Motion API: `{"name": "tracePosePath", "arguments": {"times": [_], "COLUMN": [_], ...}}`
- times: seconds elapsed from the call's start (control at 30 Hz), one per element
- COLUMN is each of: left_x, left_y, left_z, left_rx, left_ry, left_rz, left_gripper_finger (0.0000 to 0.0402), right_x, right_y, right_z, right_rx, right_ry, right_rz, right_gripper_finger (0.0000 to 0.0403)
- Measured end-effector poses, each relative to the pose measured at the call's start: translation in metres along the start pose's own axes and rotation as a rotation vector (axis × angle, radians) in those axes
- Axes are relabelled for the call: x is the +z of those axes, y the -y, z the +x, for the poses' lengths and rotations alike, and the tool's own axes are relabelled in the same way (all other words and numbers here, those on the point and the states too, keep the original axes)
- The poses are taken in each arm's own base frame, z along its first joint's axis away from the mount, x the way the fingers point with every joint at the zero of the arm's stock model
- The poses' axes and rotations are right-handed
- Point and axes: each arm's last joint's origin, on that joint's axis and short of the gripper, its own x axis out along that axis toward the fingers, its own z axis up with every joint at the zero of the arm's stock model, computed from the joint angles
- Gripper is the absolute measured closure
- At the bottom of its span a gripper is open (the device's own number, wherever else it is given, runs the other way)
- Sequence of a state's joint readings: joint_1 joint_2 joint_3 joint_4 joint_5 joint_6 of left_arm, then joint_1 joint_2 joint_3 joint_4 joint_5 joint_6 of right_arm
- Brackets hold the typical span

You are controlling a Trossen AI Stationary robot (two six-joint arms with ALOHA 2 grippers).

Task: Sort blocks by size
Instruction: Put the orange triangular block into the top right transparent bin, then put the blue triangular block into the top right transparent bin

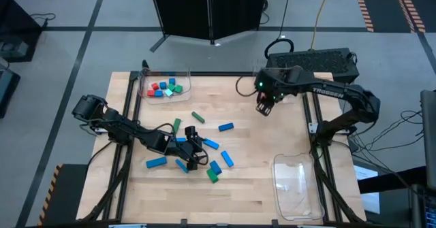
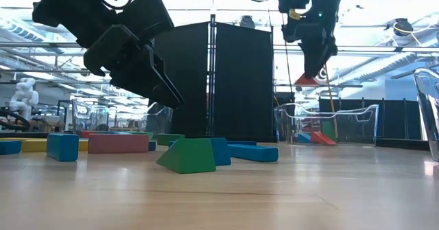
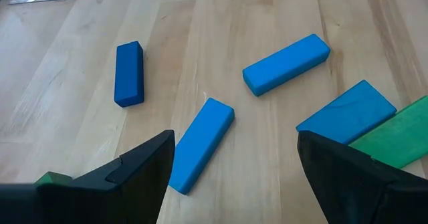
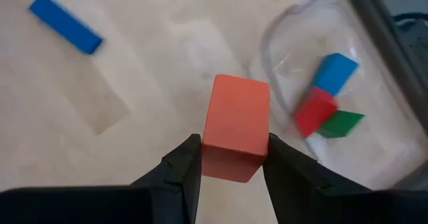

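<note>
Several blue and green blocks lie scattered flat on the wooden table (image 1: pixel 245 187), among them a blue bar (image 3: pixel 204 144), another blue bar (image 3: pixel 286 63) and a green block (image 2: pixel 188 156). My left gripper (image 1: pixel 193 156) hangs open low over them, its fingers (image 3: pixel 144 170) on either side of the blue bar without touching it. My right gripper (image 1: pixel 264 109) is high over the table's far middle, shut on a red block (image 4: pixel 235 127). A clear tray (image 1: pixel 165 85) at the far left holds small red, blue and green blocks. My right gripper pinches the red block by two opposite side faces (image 4: pixel 212 150) between its two fingers. The fingers come from above, pointing steeply down. The block (image 2: pixel 306 81) sticks out below the fingertips, lifted well clear of the table.
A second clear tray (image 1: pixel 298 187) stands at the table's near right corner. A blue block (image 1: pixel 225 126) and a green one (image 1: pixel 197 116) lie in the middle between the two arms. Bare wood lies along the near edge.
</note>
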State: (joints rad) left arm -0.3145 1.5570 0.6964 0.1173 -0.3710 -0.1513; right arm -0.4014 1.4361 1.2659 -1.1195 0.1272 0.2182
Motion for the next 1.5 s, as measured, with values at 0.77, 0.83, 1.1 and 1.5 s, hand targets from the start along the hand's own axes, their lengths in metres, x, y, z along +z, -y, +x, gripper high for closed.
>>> {"name": "tracePosePath", "arguments": {"times": [0.77,0.83,1.1,1.5], "left_x": [0.0,0.0,0.0,0.0], "left_y": [0.0,0.0,0.0,0.0], "left_z": [0.0,0.0,0.0,0.0], "left_rx": [0.0,0.0,0.0,0.0], "left_ry": [0.0,0.0,0.001,0.0], "left_rz": [0.001,0.001,0.009,0.008], "left_gripper_finger": [0.0084,0.0084,0.0084,0.0084], "right_x": [0.004,0.003,0.006,0.008], "right_y": [0.155,0.159,0.163,0.164], "right_z": [0.064,0.072,0.087,0.088], "right_rx": [-0.055,-0.054,-0.047,-0.057], "right_ry": [-0.217,-0.256,-0.276,-0.249], "right_rz": [0.579,0.575,0.51,0.5], "right_gripper_finger": [0.0275,0.0275,0.0264,0.02]}}
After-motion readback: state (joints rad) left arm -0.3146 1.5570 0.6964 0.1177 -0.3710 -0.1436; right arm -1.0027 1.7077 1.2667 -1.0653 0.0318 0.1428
